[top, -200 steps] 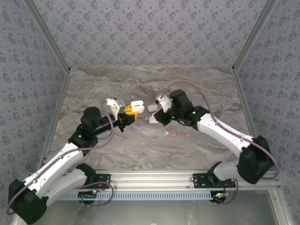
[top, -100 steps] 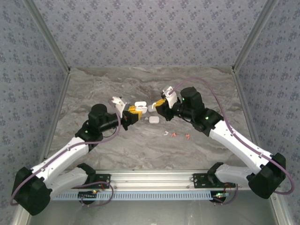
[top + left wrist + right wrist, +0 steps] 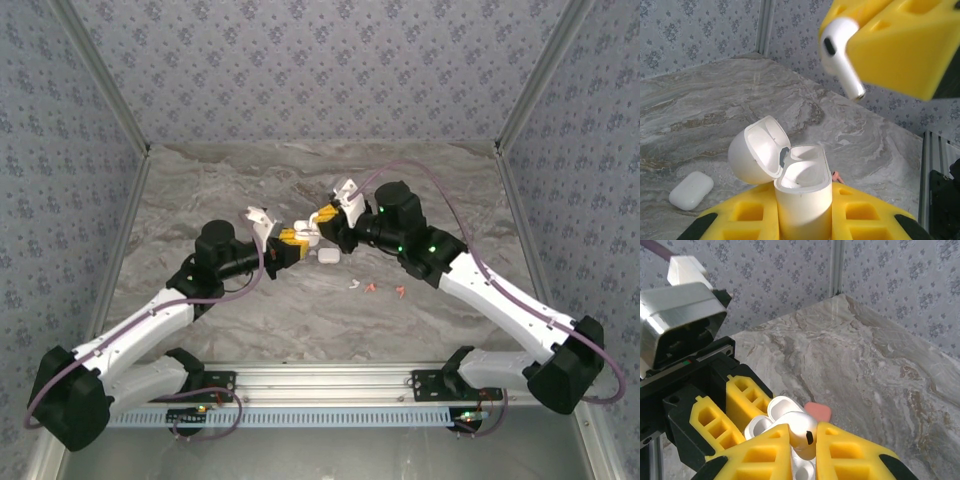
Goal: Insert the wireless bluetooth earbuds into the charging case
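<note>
Closing in since half a sec ago: R gripper (image 3: 325,215) is sitting further left, nearly tip to tip w/ L gripper (image 3: 288,241), which is a touch further right.

Top view: both arms are reaching in over a grey-beige marble-look table (image 3: 200,180). Blue-grey floral wallpaper (image 3: 320,60) is covering the walls on three sides, w/ metal posts in the corners and a metal rail (image 3: 330,378) running along the near edge. A shut spare case (image 3: 328,256) is lying just below the grippers. Three loose earbuds (image 3: 371,288), one white and two orange-red, are lying nearer the rail, to the right.

Left wrist: L gripper's yellow fingers (image 3: 740,217) are clamping the lower body of the case (image 3: 802,195), holding it upright w/ its lid flipped open to the left. The earbud (image 3: 840,55) is hanging above and right of it, not touching, stem pointing down-right, gripped at the edge of R gripper's yellow block. Spare case (image 3: 691,190) is lying on the marble at left.

Right wrist: R gripper's yellow fingers (image 3: 855,450) are pinching the white earbud (image 3: 802,436) betw. them, right over the open case (image 3: 775,415) that the L fingers are holding opposite. A pinkish-red piece (image 3: 818,411) is lying on the table just beyond; can't tell what it is.
</note>
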{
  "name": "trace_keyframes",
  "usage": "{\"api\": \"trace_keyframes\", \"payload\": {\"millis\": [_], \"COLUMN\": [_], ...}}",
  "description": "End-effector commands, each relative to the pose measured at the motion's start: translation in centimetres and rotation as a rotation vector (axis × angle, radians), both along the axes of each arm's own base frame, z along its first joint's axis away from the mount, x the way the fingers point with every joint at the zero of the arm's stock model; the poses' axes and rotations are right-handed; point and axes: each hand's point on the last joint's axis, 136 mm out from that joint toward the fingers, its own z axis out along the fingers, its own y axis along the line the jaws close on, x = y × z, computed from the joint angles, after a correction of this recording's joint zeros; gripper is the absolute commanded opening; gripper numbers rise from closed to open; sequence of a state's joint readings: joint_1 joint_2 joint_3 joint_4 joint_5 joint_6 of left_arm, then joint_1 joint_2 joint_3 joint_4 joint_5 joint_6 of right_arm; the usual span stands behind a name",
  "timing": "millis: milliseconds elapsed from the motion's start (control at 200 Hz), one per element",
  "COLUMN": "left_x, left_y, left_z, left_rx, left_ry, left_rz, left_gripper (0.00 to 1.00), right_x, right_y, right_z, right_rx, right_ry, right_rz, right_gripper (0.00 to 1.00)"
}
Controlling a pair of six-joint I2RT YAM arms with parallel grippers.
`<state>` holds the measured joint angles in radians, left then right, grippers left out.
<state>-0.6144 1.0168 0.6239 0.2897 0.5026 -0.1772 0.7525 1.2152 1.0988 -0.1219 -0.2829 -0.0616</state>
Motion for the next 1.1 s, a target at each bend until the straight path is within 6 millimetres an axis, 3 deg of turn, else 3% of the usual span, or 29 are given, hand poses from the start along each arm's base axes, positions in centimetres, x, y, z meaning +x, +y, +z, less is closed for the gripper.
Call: {"api": "trace_keyframes", "payload": {"millis": [0, 450, 730, 1094], "left_x": [-0.2, -0.3, -0.4, -0.4], "left_y": [-0.6, -0.6, -0.6, -0.4], "left_z": [3.5, 3.4, 3.5, 3.5], "left_rx": [-0.060, -0.061, -0.062, -0.061], "left_ry": [-0.068, -0.068, -0.072, -0.076], "left_rz": [-0.030, -0.032, -0.033, -0.025], "left_gripper": [0.00, 0.00, 0.00, 0.00], "right_x": [0.2, 0.4, 0.3, -1.7], "right_y": [0.8, 1.9, 2.4, 2.8], "right_z": [1.4, -0.8, -1.1, -2.3], "right_rx": [0.015, -0.043, -0.045, -0.055], "right_ry": [-0.044, -0.018, -0.010, 0.068], "right_rz": [0.011, 0.016, 0.032, 0.148], "right_gripper": [0.16, 0.16, 0.16, 0.21]}}
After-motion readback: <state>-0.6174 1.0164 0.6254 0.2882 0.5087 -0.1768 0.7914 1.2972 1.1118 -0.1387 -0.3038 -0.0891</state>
